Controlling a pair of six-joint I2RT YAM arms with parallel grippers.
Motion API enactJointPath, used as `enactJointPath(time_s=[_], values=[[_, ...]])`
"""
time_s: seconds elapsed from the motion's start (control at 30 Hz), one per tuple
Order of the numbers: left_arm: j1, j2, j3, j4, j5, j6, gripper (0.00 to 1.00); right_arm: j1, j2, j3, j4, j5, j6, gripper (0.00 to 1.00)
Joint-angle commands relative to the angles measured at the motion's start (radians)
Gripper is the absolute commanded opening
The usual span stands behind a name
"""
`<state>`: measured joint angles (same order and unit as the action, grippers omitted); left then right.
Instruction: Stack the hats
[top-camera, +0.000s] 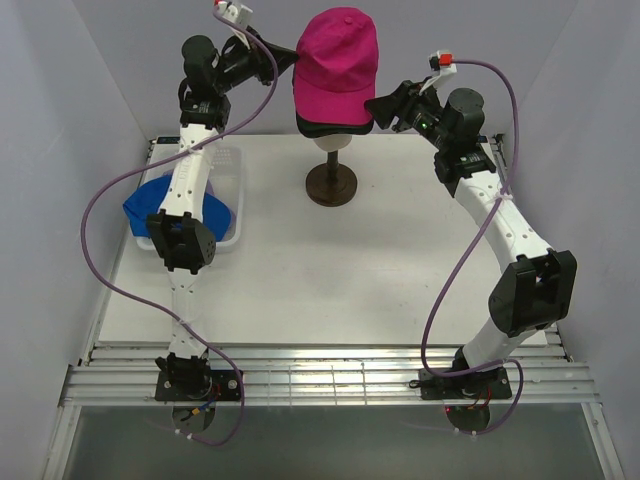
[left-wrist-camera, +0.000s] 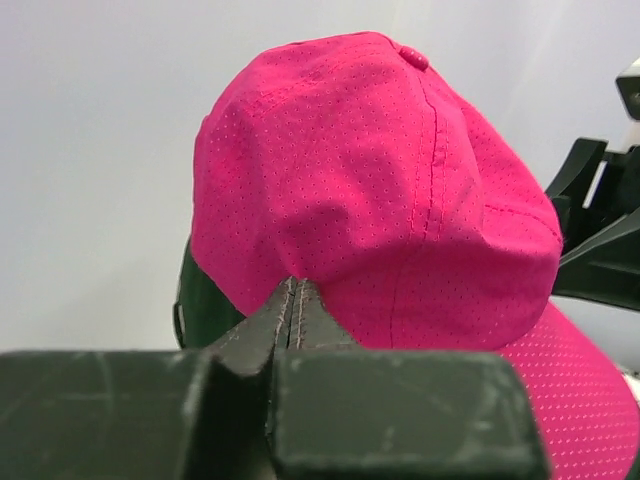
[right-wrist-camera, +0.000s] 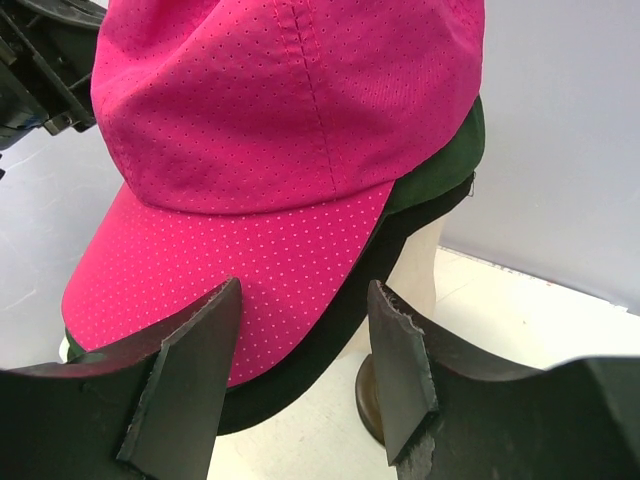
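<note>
Perforated magenta cap (left-wrist-camera: 380, 200) sits domed atop darker caps (right-wrist-camera: 440, 170).

A cream mannequin head (top-camera: 336, 143) sits between the left pincer (top-camera: 290, 62) and the right pincer (top-camera: 378, 108), a little lower than both. From the right pincer's own view it shows just beyond and to the right of the tips, pale and smooth. Its neck runs down into a brown stand (top-camera: 331, 185) whose round foot rests on the white table (top-camera: 350, 270), well below both pincers. A white plastic basket (top-camera: 238, 190) lies on the table far beneath the left pincer, near the left edge. Pale grey walls (top-camera: 120, 60) close in behind and beside both pincers. Slatted metal rails (top-camera: 330, 375) run along the table's near edge, farthest from either pincer.
</note>
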<state>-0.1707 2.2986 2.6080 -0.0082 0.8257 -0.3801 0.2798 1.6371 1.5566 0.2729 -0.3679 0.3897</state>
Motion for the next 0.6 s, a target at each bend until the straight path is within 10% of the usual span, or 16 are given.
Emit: enactJointPath(time_s=[0.0,0.57], values=[[-0.007,-0.044,-0.014,-0.032,-0.033,0.007,0.02,0.001,-0.003,0.005,0.064,0.014,0.003,0.59],[-0.016,-0.090,-0.111,-0.124,-0.068,0.060,0.00,-0.002,0.015,0.161,0.055,0.081,0.047,0.59]])
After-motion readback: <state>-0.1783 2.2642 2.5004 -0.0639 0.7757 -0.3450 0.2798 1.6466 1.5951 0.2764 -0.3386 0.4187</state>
